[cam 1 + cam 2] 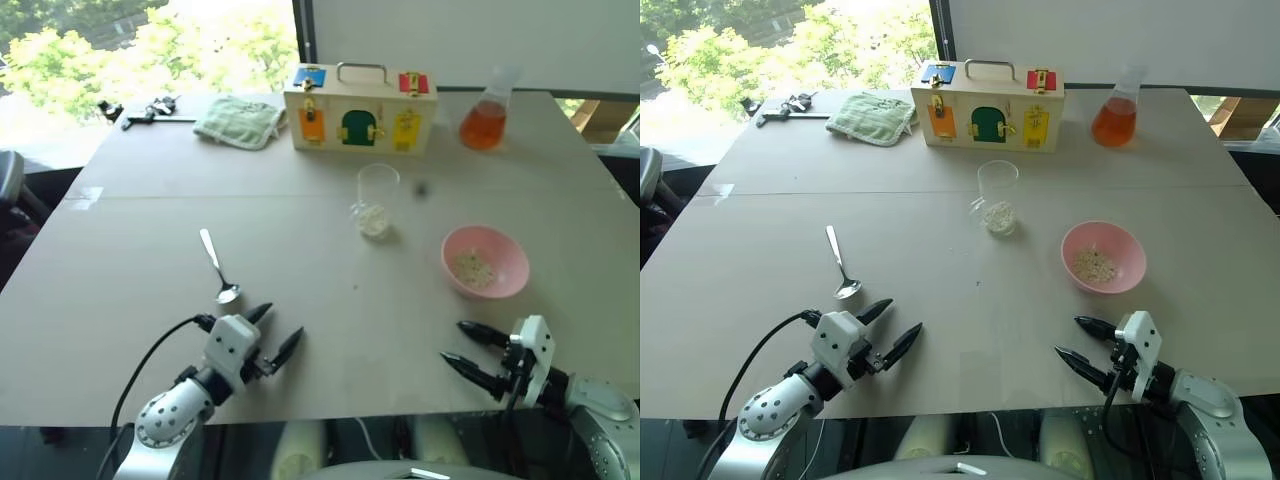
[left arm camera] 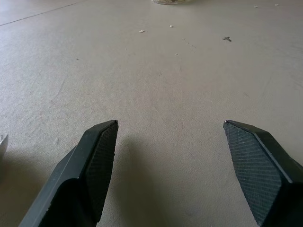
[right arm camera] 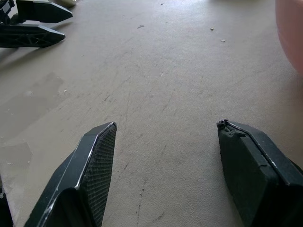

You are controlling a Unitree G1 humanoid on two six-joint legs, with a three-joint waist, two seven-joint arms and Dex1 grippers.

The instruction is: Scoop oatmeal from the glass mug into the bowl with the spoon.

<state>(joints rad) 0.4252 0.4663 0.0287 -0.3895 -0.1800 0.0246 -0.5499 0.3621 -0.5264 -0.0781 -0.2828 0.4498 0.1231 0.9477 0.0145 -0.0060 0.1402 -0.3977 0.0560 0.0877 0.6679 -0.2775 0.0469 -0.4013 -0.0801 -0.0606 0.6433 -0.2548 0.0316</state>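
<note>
The spoon [image 1: 219, 268] lies flat on the table left of centre, its small bowl end nearest me. Just behind that end is my left gripper [image 1: 276, 330], open and empty. The glass mug [image 1: 377, 200] stands upright mid-table with a little oatmeal [image 1: 374, 220] at its bottom. To its right sits the pink bowl [image 1: 486, 262], with oatmeal [image 1: 1094, 265] inside. My right gripper [image 1: 456, 343] is open and empty at the near right, in front of the bowl. The bowl's pink wall [image 3: 291, 28] shows beside the right fingers.
A wooden latch box [image 1: 359, 108] stands at the back centre. A conical flask of orange liquid [image 1: 486, 115] is to its right, a green cloth [image 1: 239, 121] and small black tools [image 1: 145, 110] to its left. Stray flakes [image 2: 141, 31] dot the table [image 1: 300, 230].
</note>
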